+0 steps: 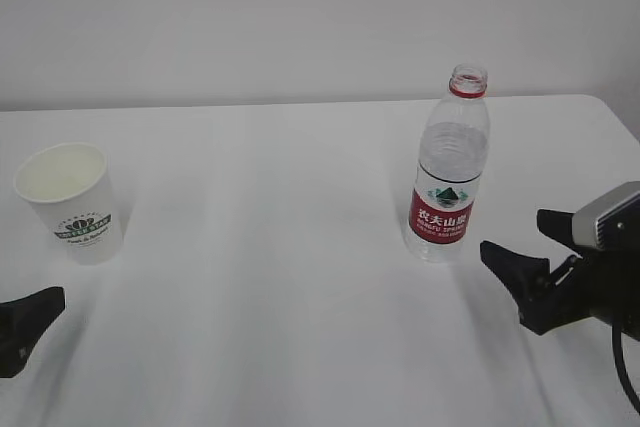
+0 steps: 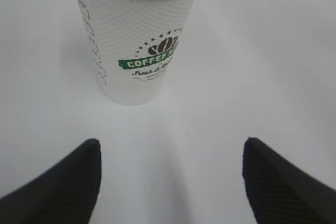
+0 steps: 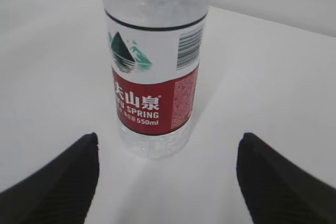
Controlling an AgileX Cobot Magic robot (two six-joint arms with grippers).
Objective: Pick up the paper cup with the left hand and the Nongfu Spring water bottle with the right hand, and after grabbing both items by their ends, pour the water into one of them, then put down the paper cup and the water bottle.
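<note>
Standing on the white counter [image 1: 300, 277] are one clear plastic Nongfu Spring water bottle [image 1: 450, 167], capless, red label reading "SPRING 550ml", and, well left of it, one white paper cup [image 1: 72, 202] printed "COFFEE". Two black grippers: the right hand [image 1: 525, 252] just right of the bottle, the left hand [image 2: 170, 182] before the cup, both fingers [image 3: 58, 187] spread apart, empty.

A bare test bench in a lab or robot workroom, by the look of it; a plain white table [image 1: 300, 247] runs back to a blank pale wall [image 1: 300, 17], its far edge straight and its right far corner rounded. Only a paper cup [image 1: 72, 202] and a water bottle [image 1: 450, 167] stand on it; black robot grippers [image 1: 545, 282] reach in from the near edge.
</note>
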